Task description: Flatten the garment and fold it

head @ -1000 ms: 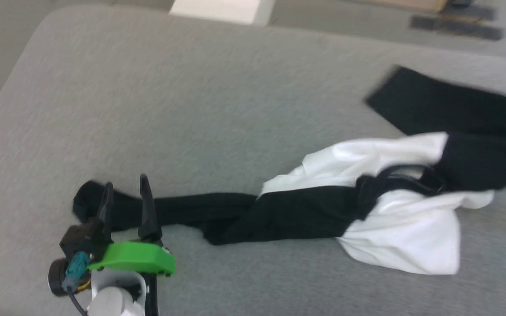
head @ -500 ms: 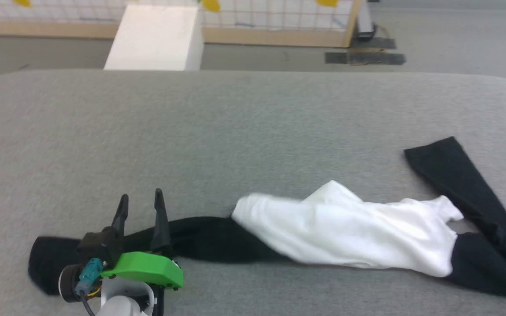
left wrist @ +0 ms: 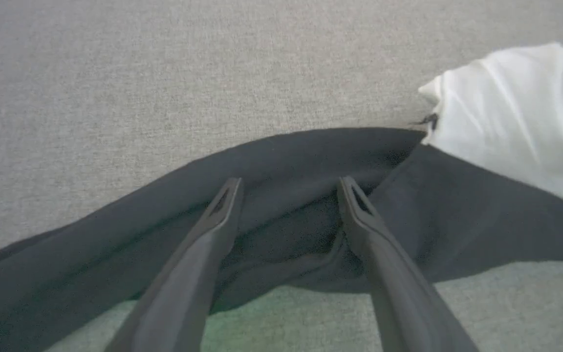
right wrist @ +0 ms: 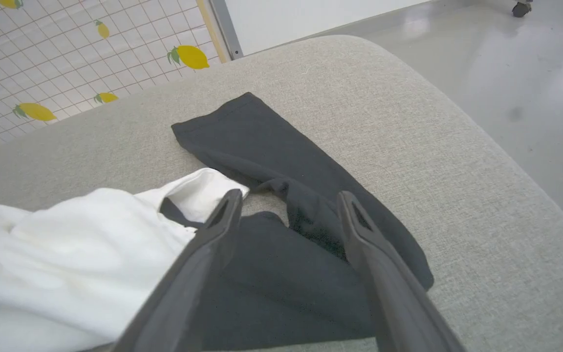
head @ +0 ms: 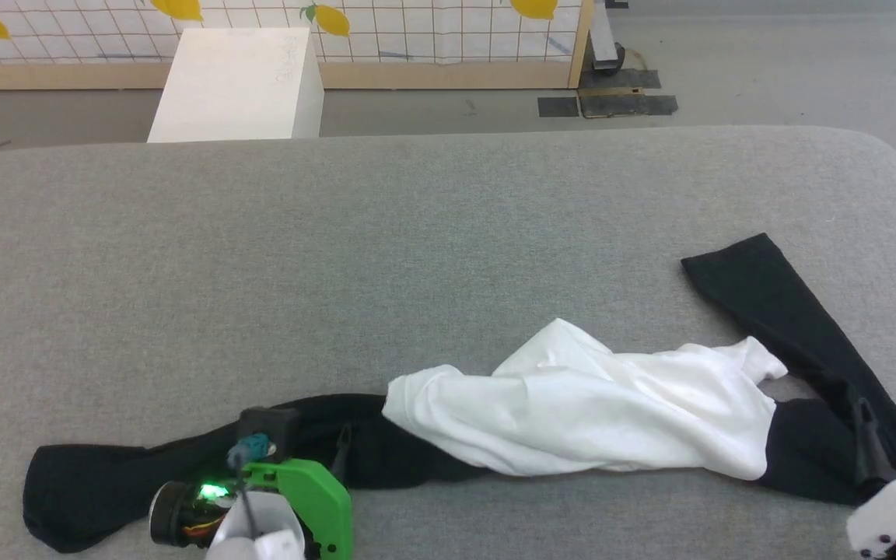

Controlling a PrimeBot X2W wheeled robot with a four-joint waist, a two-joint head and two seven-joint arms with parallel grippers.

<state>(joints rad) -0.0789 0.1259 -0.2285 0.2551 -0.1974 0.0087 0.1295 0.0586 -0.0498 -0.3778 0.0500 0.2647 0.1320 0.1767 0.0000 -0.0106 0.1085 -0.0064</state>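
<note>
We find both claws low in the head view, spread wide and holding nothing.
Our left gripper (left wrist: 289, 188) angles down over one black sleeve at lower left, and our right gripper (right wrist: 291, 200) reaches over the other at lower right. The garment (head: 572, 404) stretches across the lower frame on the grey woven cushion (head: 417, 233), its soft white body bunched and creased mid-frame, its sleeves long and flat.

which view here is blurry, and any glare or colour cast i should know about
Head view: sharp and evenly lit, the T-shirt clear. Left wrist view: soft, its white part smeared, a green tint on the grey fabric surface under the left pincer. Right wrist view: crisp, pale glare on the floor.
</note>
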